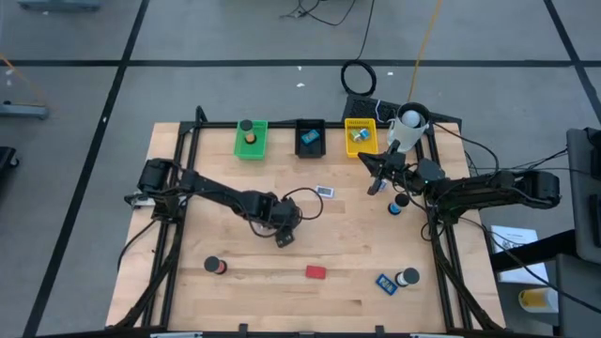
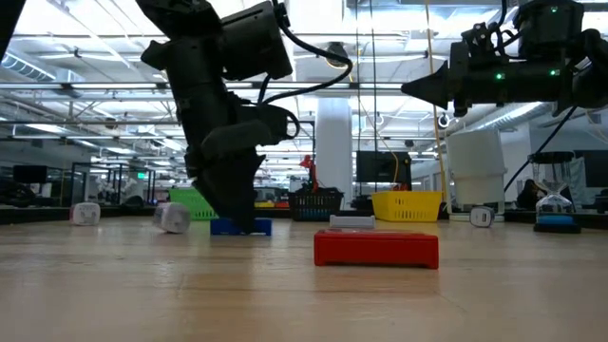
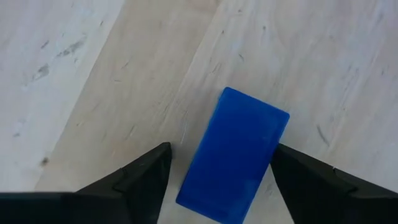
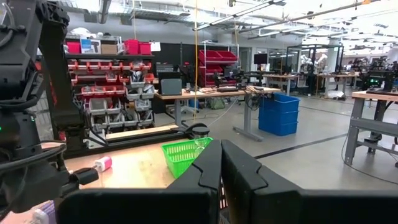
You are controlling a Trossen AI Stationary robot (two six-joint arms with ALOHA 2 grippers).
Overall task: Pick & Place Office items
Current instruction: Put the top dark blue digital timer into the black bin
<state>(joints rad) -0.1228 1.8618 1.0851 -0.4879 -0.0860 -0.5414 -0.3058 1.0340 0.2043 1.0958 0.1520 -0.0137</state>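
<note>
My left gripper (image 1: 283, 238) is lowered at the table's middle, open, pointing down. Its fingers stand on either side of a blue rectangular block (image 3: 236, 155) that lies flat on the wood. One finger (image 3: 305, 180) is right beside the block's long edge and the other stands a little apart. The low view shows the same gripper (image 2: 237, 214) down over the block (image 2: 240, 227). My right gripper (image 4: 221, 168) is shut and holds nothing. It hovers above the table near the yellow tray (image 1: 361, 137).
Green tray (image 1: 251, 139), black tray (image 1: 310, 138) and a white cup (image 1: 410, 122) line the far edge. Loose items: a red block (image 1: 315, 272), a dark-capped sand timer, a blue block (image 1: 385, 283) beside a sand timer, a small white piece (image 1: 325, 192).
</note>
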